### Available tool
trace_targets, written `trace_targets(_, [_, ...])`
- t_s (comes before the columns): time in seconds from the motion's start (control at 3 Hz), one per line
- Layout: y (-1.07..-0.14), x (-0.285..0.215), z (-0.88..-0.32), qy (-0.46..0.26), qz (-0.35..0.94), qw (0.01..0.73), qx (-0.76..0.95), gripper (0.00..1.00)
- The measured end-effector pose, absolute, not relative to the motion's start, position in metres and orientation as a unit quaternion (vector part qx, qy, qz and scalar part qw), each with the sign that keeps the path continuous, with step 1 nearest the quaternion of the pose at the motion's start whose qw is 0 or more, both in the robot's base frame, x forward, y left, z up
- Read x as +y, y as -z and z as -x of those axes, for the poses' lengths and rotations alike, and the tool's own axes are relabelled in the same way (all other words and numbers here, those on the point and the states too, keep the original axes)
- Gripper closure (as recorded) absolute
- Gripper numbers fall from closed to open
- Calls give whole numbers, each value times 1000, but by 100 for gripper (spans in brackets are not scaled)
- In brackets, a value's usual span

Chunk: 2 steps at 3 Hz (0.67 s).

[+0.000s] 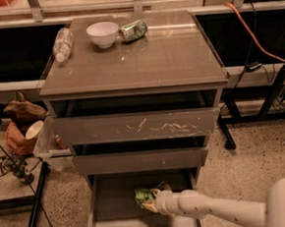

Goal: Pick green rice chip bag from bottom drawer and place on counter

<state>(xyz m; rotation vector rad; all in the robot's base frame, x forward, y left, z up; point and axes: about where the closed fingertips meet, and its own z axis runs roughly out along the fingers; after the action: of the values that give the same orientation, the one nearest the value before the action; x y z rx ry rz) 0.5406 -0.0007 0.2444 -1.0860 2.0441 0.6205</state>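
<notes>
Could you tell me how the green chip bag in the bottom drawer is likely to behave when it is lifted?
The green rice chip bag looks crinkled, so it will probably flex rather than hold shape. Being small, it is likely light. The gripper is at it inside the bottom drawer, where a loose edge might snag.

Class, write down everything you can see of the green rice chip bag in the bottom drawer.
The green rice chip bag is small, crinkled and shiny like foil, green with tan patches. It is held above the floor of the open bottom drawer, near the middle, just in front of the drawer above. The gripper is down in the drawer right at the bag, covering part of it.
</notes>
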Motion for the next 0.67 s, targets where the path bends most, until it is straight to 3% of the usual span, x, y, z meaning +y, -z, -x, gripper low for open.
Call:
trace_targets(0.33, [-353,-41,-559,-177,389,450,784,100])
trace_targets(0.67, [-390,-50,-550,-152,401,467,773,100])
